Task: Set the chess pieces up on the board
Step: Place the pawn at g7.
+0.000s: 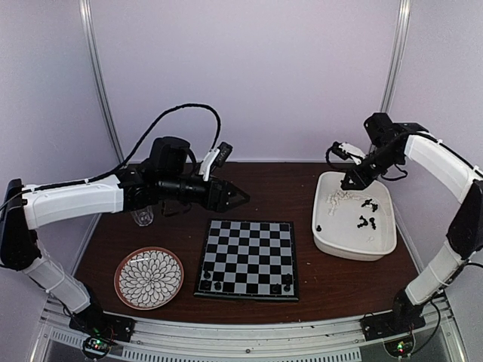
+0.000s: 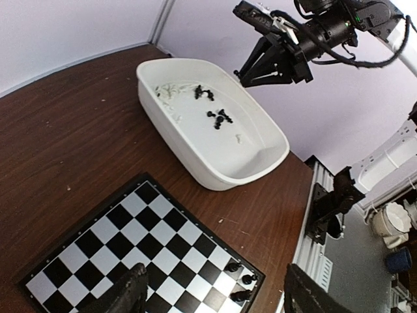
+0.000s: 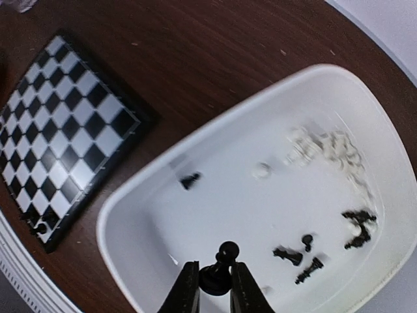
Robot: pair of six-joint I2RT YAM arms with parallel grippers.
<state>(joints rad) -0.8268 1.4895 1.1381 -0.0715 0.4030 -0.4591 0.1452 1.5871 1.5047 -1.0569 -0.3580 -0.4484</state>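
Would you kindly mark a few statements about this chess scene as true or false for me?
1. The right gripper pinches a black piece above the white tub. True.
2. The left gripper is shut on a white piece. False: it is open and empty.
3. White pieces stand on the board. False: only a few black pieces show there, along its near edge.
4. The flowered plate lies left of the board. True.

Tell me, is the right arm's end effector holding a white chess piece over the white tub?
Not quite: the piece is black, not white. The right wrist view shows the right end effector shut on a black chess piece over the white tub.
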